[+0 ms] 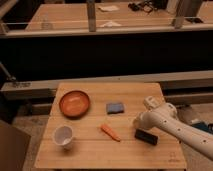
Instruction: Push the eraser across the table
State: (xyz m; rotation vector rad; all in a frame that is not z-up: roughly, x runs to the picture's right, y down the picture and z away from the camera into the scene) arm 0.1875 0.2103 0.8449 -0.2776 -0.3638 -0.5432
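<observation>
A black rectangular eraser (pixel 146 136) lies on the wooden table (pixel 100 155) at the front right. My white arm (pixel 175 125) reaches in from the right. My gripper (pixel 137 122) is at the arm's end, low over the table, just above and left of the eraser's far edge and close to it. I cannot tell if it touches the eraser.
A blue sponge-like pad (pixel 115 107) lies mid-table, just behind the gripper. An orange carrot-like piece (pixel 110 132) lies left of the eraser. An orange bowl (pixel 75 103) sits at the back left, a white cup (pixel 63 136) at the front left. A dark counter stands behind the table.
</observation>
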